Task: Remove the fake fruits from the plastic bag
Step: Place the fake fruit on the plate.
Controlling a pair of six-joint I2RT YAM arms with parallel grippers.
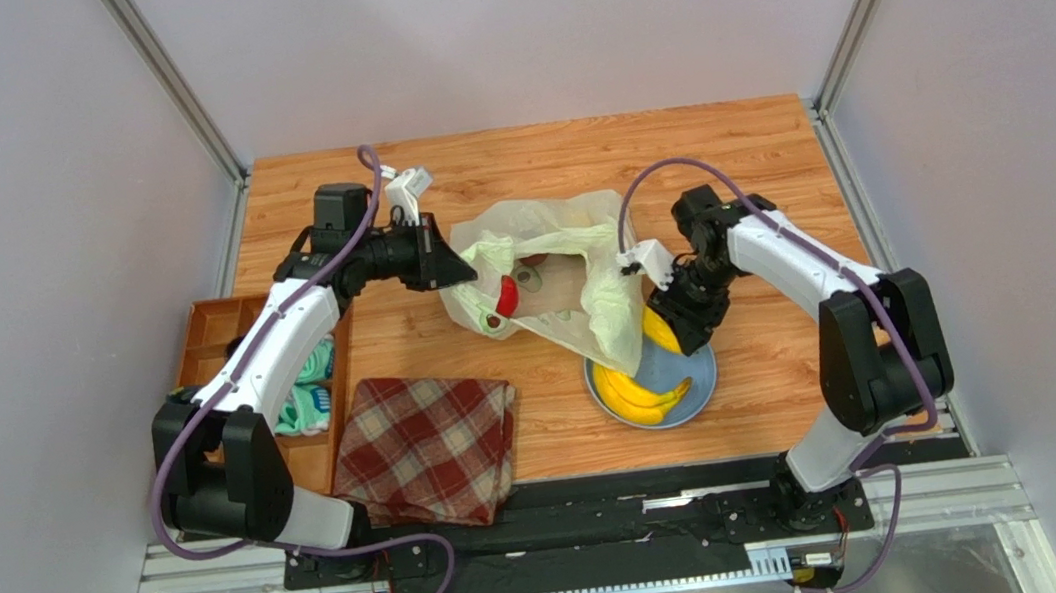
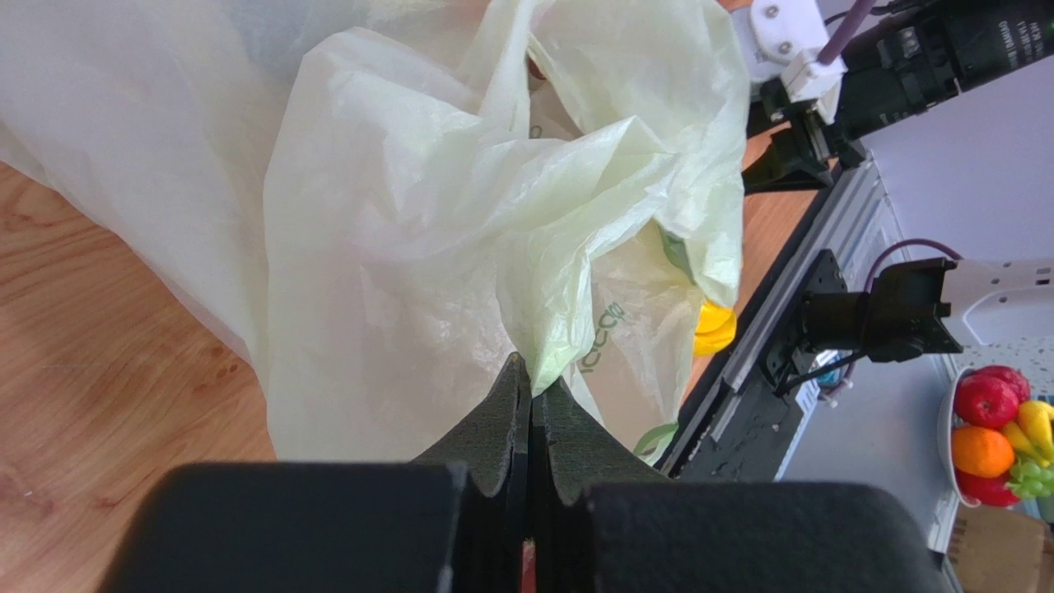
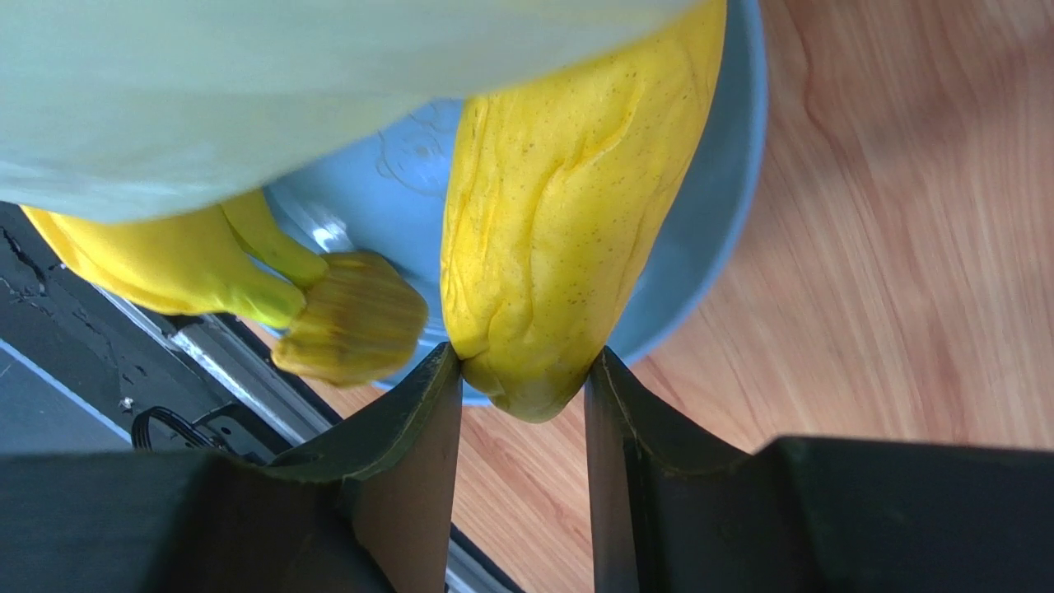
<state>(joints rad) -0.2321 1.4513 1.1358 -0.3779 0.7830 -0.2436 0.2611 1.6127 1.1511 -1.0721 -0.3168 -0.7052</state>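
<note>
The right gripper [image 3: 523,361] is pinching the near tip of a long yellow fruit [image 3: 557,210]. Its jaws are standing part-way apart with the fruit wedged between them. The grip is on the end only, and the rest of the fruit is sticking straight out ahead of the fingers. The long axis is running away from the fingers toward the plastic bag [image 1: 552,256]. Pale bag film is covering the far end in the right wrist view, so I can't tell if that end is fully out of the bag. The fruit is hanging over the blue plate [image 1: 690,367], just beside the banana bunch [image 1: 634,397] lying on it. The left gripper [image 2: 532,393] is clenching a fold of the bag at its left edge, fingers pressed flat together on the film. One red fruit [image 1: 506,296] is showing through the bag on the left-gripper side, well apart from the right fingers, with the bulk of the bag between. Judgement: the coming move is turning on the yellow fruit being above the plate. Letting go should be dropping it next to the bananas, provided the far end is clear of the film. The red fruit is lying nearer the left arm, but that arm is busy with the bag, so the right arm is looking like the one to reach across.
</note>
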